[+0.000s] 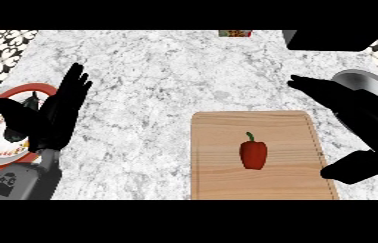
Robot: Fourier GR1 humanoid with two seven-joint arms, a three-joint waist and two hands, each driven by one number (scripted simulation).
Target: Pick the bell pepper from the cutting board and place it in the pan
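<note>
The bell pepper (253, 154), red with a short green stem pointing toward the top of the frame, lies on the wooden cutting board (221, 182) in the lower middle-right of the frame, roughly at the board's centre and touched by neither hand. The board rests on the white and grey marbled counter (170, 72). The right hand (348, 106) shows at the right edge of the frame, fingers straight and reaching toward the upper left, thumb spread low at the board's lower right corner; it holds nothing and stands apart from the pepper, to its right. Just behind this hand, at the right edge, a grey round rim shows, seemingly the pan (357, 80), mostly hidden by the hand and the frame's edge. The left hand (57, 112) rests open at the left of the frame, fingers straight and pointing up, holding nothing. Beside and partly under it lies a plate (33, 88) with a red rim. At the top edge sits a small colourful object (235, 33), too cut off to identify, and a dark block (325, 39) fills the upper right corner.
</note>
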